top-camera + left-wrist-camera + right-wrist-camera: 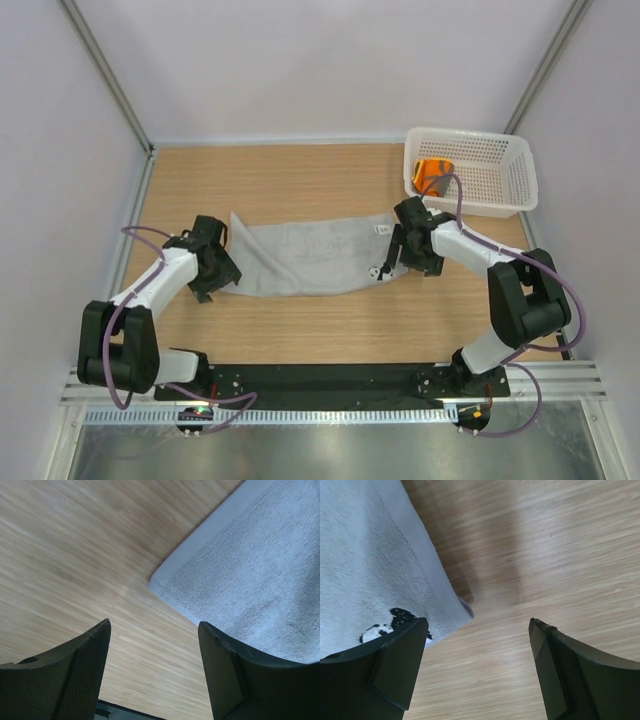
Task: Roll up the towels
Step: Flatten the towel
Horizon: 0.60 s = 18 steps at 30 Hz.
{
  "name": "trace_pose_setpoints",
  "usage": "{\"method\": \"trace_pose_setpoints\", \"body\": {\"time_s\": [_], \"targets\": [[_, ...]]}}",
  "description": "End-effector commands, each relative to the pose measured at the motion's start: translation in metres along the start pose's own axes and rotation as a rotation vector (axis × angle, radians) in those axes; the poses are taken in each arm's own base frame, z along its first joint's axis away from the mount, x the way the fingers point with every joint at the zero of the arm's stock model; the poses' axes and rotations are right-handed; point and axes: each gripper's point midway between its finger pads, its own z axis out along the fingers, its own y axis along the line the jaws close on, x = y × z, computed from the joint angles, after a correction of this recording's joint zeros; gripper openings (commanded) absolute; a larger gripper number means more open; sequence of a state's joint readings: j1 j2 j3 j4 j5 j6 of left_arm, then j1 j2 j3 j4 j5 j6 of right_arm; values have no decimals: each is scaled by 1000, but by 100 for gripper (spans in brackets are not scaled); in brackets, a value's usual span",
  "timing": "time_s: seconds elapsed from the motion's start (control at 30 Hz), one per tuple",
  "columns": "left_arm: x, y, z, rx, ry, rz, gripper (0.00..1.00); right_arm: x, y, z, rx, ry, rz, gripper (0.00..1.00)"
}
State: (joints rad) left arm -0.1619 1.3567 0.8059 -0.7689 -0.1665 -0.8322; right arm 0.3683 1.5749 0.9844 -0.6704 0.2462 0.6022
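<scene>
A light-grey towel (310, 257) lies spread flat across the middle of the wooden table. My left gripper (216, 268) hovers open over its left end. In the left wrist view the towel (250, 565) shows its hemmed corner just ahead of the gripper (155, 627), whose fingers hold nothing. My right gripper (400, 256) stands open at the towel's right end. In the right wrist view the towel (370, 565) ends between the fingers (479, 625), with bare wood to its right. An orange towel (432, 175) sits bunched in the basket.
A white perforated basket (495, 172) stands at the back right corner. White walls close in the table on three sides. The black base rail (330, 380) runs along the near edge. A black and white mark (395, 622) shows near the grey towel's corner.
</scene>
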Motion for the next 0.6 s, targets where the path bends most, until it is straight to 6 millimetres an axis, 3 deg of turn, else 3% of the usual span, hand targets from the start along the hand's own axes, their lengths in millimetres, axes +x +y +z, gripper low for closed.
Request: {"method": "trace_pose_setpoints", "body": {"time_s": [0.0,0.13,0.33,0.43,0.47,0.53,0.57], "targets": [[-6,-16,-3,104,-54,-77,72,-1,19,-2,-121,-16,66,88],[0,-10,8,78,-46,-71,73,-1,36,9,-197,-9,63,83],[-6,-10,21,65,-74,-77,77,-5,40,19,-201,-25,46,77],[-10,-13,27,68,-73,-84,74,-4,42,22,-210,-19,39,57],[-11,-14,30,69,-71,-89,69,-3,43,21,-216,-14,35,42],[-11,-13,36,55,-58,-85,64,0,42,23,-218,-7,32,30],[-13,-14,38,53,-62,-85,55,2,42,23,-223,0,28,21]]}}
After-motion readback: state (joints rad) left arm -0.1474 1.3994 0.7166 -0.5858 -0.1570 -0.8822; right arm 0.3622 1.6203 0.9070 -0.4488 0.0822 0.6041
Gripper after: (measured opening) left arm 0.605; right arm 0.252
